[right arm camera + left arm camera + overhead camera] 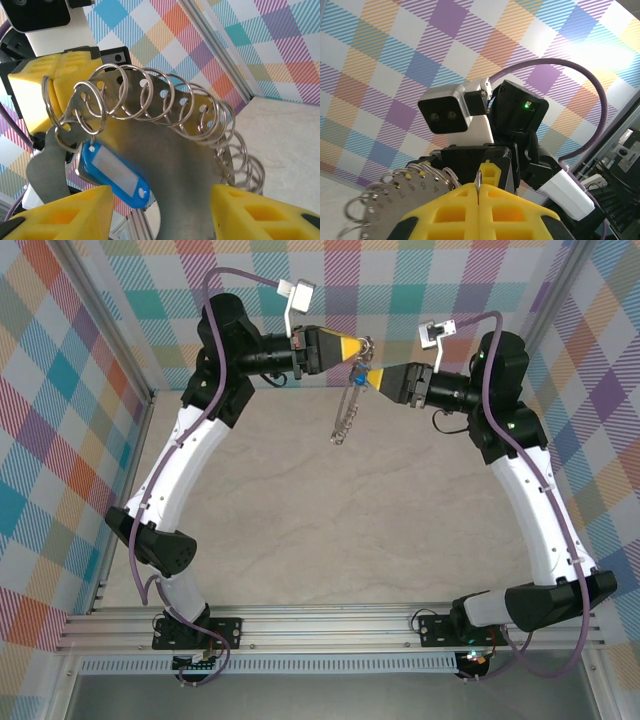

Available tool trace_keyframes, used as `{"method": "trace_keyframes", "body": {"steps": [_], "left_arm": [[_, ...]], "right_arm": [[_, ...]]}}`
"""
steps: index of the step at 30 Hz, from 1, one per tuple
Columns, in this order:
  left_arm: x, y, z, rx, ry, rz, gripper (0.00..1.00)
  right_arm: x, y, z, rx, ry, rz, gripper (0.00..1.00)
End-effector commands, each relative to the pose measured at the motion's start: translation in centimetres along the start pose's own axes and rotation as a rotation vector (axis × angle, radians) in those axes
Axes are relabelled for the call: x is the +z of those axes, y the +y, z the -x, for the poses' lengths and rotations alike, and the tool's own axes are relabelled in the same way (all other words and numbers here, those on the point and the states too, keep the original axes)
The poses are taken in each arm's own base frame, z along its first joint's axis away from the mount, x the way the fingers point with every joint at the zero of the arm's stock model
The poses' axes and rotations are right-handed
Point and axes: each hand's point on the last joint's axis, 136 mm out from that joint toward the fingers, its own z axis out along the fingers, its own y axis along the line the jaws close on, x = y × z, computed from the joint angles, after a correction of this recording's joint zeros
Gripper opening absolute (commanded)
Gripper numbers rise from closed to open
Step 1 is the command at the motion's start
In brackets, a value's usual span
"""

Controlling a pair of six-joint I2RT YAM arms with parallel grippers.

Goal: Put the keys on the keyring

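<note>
The keyring (346, 415) hangs high over the back of the table, a flat silver plate (185, 165) with several wire loops along its rim. My left gripper (358, 346) is shut on one thin loop at its top (480, 182), and the numbered plate (390, 205) sits left of the yellow fingers. The blue plastic key tag dangles from a small loop at the left end of the row (357, 381). My right gripper (160, 215) stands open just under it. Its yellow fingertips (65, 215) are wide apart with nothing pinched, the tag's lower end close above the left one.
The beige tabletop (330, 530) lies far below both grippers. Plaid walls and aluminium posts (120, 350) close in the back and sides. The right arm's wrist camera (445, 115) faces my left gripper at close range. A metal rail (330, 625) runs along the near edge.
</note>
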Motion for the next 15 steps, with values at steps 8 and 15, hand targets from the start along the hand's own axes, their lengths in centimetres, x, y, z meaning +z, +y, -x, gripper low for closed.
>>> {"method": "trace_keyframes", "body": {"steps": [8, 15], "left_arm": [[0.48, -1.09, 1.21, 0.05, -0.042, -0.024, 0.0], [0.54, -0.82, 1.2, 0.049, -0.044, -0.017, 0.0]], "right_arm": [[-0.34, 2.47, 0.96, -0.08, -0.018, 0.044, 0.53], [-0.39, 2.64, 1.07, -0.084, -0.027, 0.038, 0.51]]}}
